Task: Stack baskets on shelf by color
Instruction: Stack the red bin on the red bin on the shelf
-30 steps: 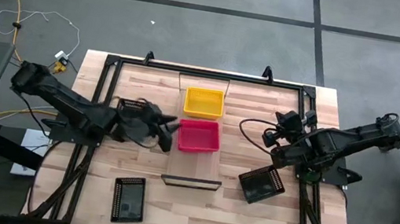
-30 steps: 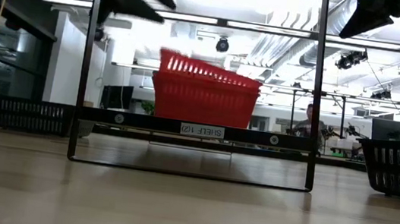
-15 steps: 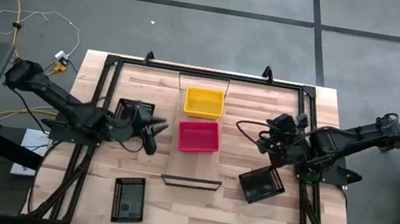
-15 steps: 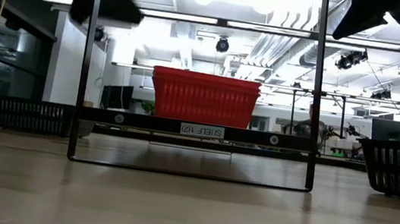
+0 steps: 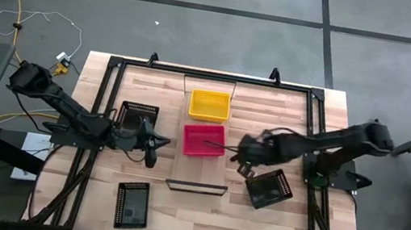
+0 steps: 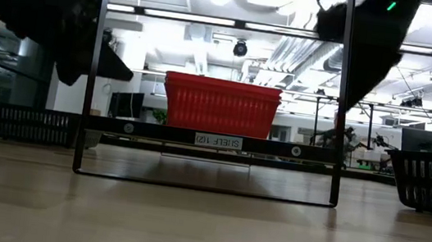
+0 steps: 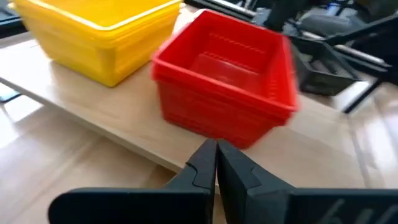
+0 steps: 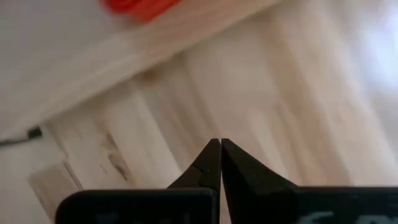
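Note:
On the shelf [image 5: 224,167], a pale plank across the table's middle, stand a red basket stack [image 5: 204,140] and, farther back, a yellow basket stack [image 5: 210,105]. The low view shows the red baskets [image 6: 219,105] nested and level on the shelf [image 6: 157,132]. My left gripper [image 5: 155,145] is shut, left of the red stack and clear of it; its wrist view shows the red basket [image 7: 224,81] and yellow basket [image 7: 99,37] ahead of the shut fingers [image 7: 216,152]. My right gripper [image 5: 238,151] is shut, just right of the red stack, over bare tabletop [image 8: 186,124].
Three black baskets lie on the tabletop: one at the left [image 5: 138,113], one near the front left [image 5: 132,204], one at the right [image 5: 268,190] close under my right arm. Dark frame bars [image 5: 115,65] run round the table's edges.
My left gripper has let go of the top red basket, drawn back toward the table's left edge and shut. The basket, tilted before, now sits level in the red stack. My right gripper, still shut, has swung toward the table's left, up to the red stack.

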`<action>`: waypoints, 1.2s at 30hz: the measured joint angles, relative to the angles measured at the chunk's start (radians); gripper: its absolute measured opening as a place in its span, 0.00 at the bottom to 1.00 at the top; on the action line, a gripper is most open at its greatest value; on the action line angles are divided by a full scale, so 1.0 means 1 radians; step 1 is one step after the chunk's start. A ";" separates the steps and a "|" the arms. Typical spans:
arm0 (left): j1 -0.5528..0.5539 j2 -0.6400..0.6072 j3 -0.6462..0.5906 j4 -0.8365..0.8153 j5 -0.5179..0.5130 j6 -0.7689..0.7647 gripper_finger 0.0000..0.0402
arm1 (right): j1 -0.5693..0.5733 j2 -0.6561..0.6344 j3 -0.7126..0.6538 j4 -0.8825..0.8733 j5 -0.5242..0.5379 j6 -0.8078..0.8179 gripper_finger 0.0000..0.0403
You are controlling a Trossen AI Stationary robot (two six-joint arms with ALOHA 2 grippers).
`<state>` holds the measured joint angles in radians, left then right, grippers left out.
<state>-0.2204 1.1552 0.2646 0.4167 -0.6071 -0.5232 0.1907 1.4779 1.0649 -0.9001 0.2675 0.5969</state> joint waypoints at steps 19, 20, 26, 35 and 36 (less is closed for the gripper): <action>0.187 0.218 0.006 0.183 0.128 0.074 0.00 | -0.213 0.107 0.000 0.407 -0.303 -0.442 0.00; 0.196 0.227 0.005 0.200 0.143 0.087 0.00 | -0.215 0.107 0.000 0.408 -0.303 -0.441 0.00; 0.259 0.296 0.041 0.239 0.220 0.113 0.00 | -0.216 0.107 0.000 0.407 -0.305 -0.439 0.00; 0.282 0.393 0.136 0.236 0.248 0.180 0.00 | -0.215 0.107 0.000 0.398 -0.298 -0.441 0.00; 0.282 0.399 0.141 0.235 0.242 0.187 0.00 | -0.215 0.107 -0.001 0.398 -0.298 -0.441 0.00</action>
<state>0.0612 1.5544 0.4058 0.6521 -0.3646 -0.3366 -0.0242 1.5852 1.0642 -0.5018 -0.0303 0.1562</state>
